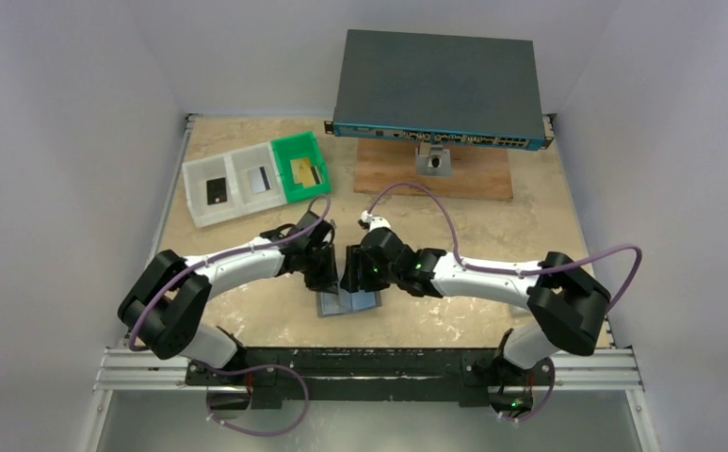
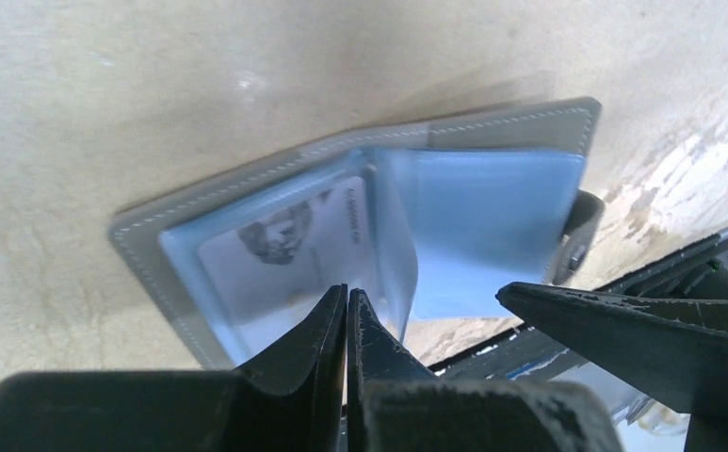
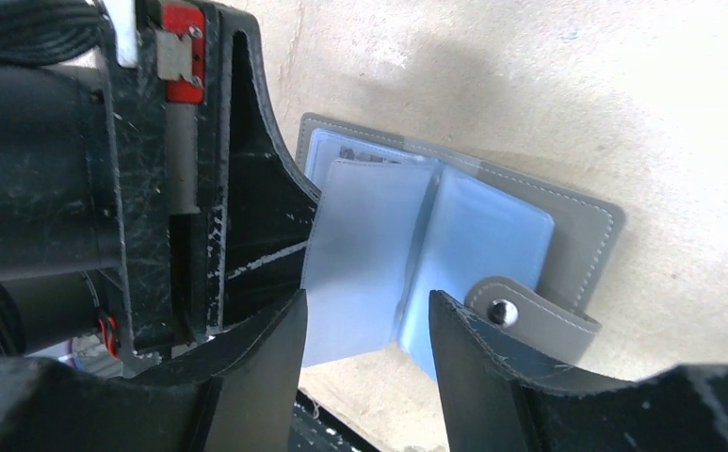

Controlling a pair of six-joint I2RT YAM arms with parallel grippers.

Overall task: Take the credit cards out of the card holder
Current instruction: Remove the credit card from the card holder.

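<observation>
Your card holder [image 1: 348,303] lies opened flat on the bench [image 1: 529,221] near its front edge, with both arms bent in over it. Your left jaws are clenched, tips pressed together at the near edge of the left-hand clear pocket. There a silver-grey card [image 2: 284,254] with a printed head shows through the bluish plastic. You cannot tell from the wrist view whether the card's edge is pinched between them. Your right jaws are released and spread wide, straddling the loose clear pocket leaves [image 3: 379,254] at the holder's middle. The snap tab [image 3: 529,320] with its light stud lies just beside the right-hand finger. At the back left, a black card [image 1: 217,191] and a striped silver card [image 1: 260,179] sit in the white trays [image 1: 193,184]. A gold card [image 1: 305,170] sits in the green tray [image 1: 280,160].
</observation>
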